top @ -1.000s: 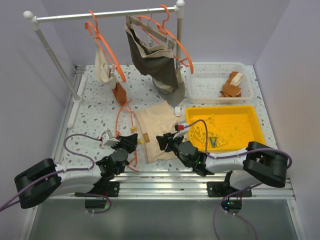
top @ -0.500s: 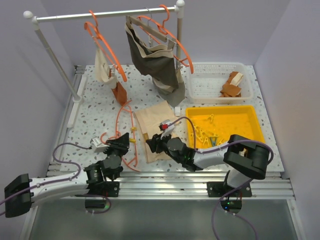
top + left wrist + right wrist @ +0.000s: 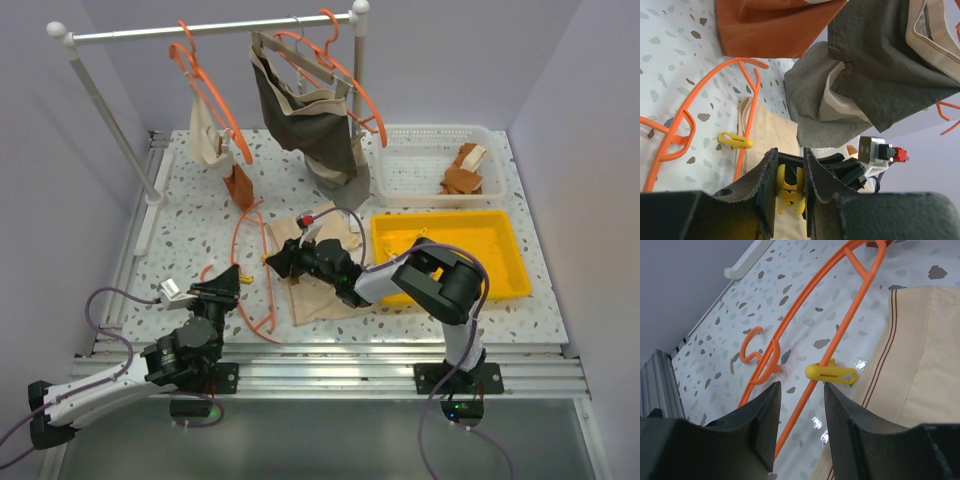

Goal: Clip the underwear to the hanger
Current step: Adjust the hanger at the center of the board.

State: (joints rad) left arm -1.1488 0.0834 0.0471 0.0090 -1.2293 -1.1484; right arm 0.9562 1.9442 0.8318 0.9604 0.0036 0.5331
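Cloth: the underwear lies flat on the table, partly under the right arm. The hanger lies flat just to its left, one bar running along the cloth's edge.
Left end effector: clenched on a yellow held clip, beside the hanger's hook end.
Right end effector: released, fingers apart with nothing between them, low over the hanger bar at the cloth's edge.
Left wrist only: the held clip pinched between the fingers, which the top view hardly resolves.
Wrist views: a second clip sits across the hanger bar, just beside the cloth's brown-striped edge.
Top view: the rack with more hangers and a dark grey garment, the white basket, and the yellow bin.
Hard to tell: whether the second clip bites the cloth or only the bar.
Cut off: both wrist views crop the hanger and most of the cloth.
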